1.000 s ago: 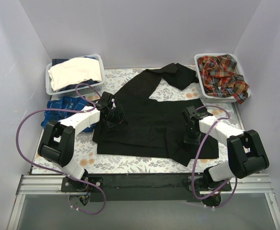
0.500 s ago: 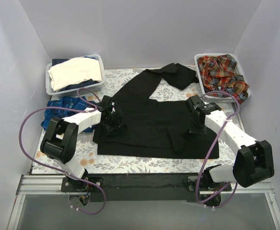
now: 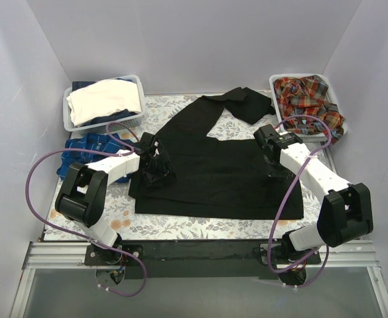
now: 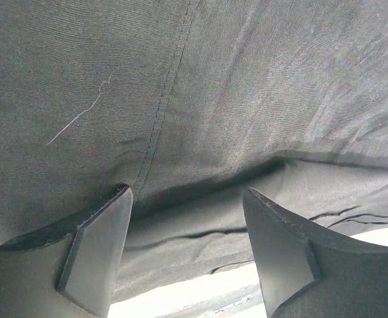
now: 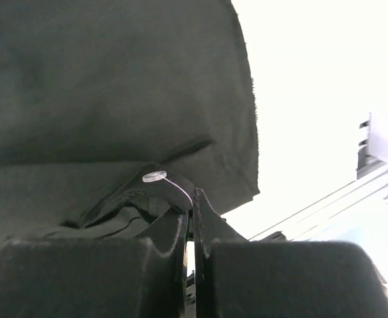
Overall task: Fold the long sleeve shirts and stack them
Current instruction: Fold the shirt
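Note:
A black long sleeve shirt (image 3: 207, 172) lies spread across the middle of the table, one sleeve reaching to the back right. My left gripper (image 3: 159, 169) stands open over its left edge; in the left wrist view the fingers (image 4: 97, 252) straddle a fold of the black cloth (image 4: 247, 86) without pinching it. My right gripper (image 3: 273, 164) is raised above the shirt's right side. In the right wrist view it (image 5: 192, 195) is shut on a bunched edge of the black cloth (image 5: 81, 99) with a pale button (image 5: 154, 176) at its tips.
Red-orange plaid shirts (image 3: 308, 99) fill a white basket (image 3: 273, 83) at the back right. A blue checked shirt (image 3: 87, 149) lies crumpled at the left, in front of a basket (image 3: 67, 119) holding cream cloth (image 3: 104, 99). White walls close in on three sides.
My right gripper has closed and moved away from the front right of the shirt toward the back. The loose flap at the shirt's front right hem no longer sticks out. The left gripper has barely shifted.

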